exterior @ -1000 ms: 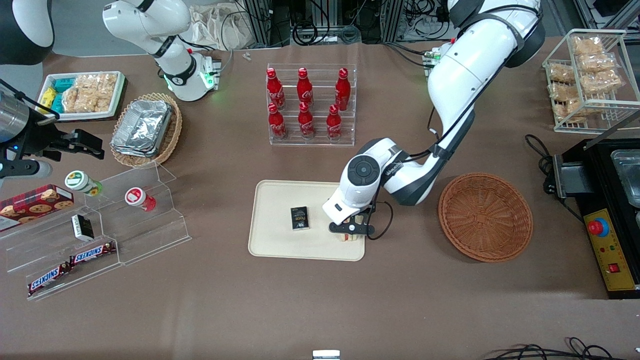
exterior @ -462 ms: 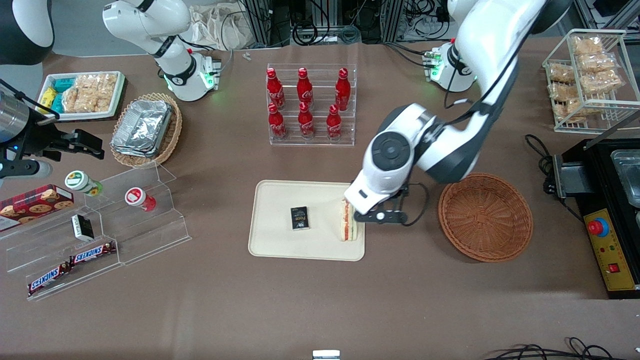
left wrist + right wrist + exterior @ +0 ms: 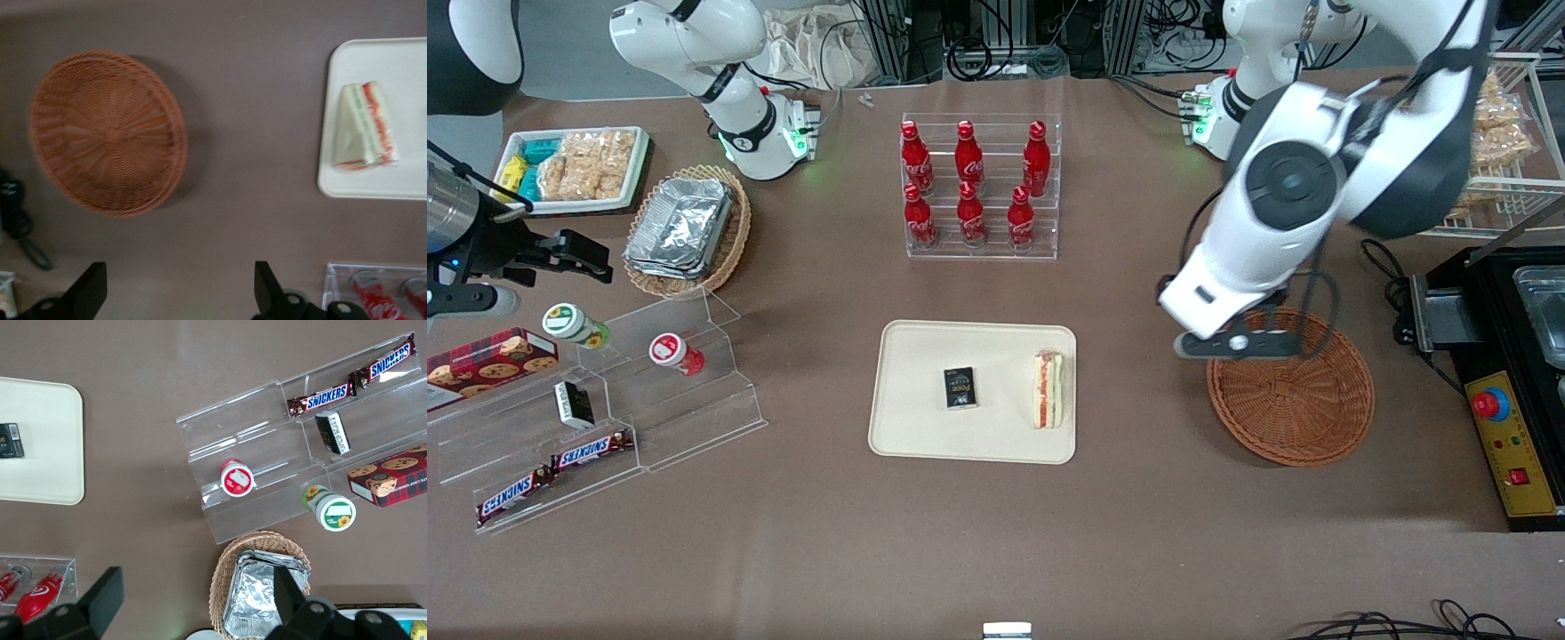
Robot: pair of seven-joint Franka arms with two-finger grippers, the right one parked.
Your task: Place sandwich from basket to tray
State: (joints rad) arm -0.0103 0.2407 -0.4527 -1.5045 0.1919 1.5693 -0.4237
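- The sandwich (image 3: 1047, 389) now lies alone on the cream tray (image 3: 925, 440), at the edge nearest the basket (image 3: 1303, 418), with a small black box (image 3: 959, 388) beside it.
- The gripper (image 3: 1234, 345), over the sandwich a second ago, has lifted clear and now hangs above the basket's rim, fingers (image 3: 90, 293) spread wide and holding nothing.
- The wicker basket sits empty in the wrist view.
- Judging by this, the transfer looks complete; only the arm's retreat remains.
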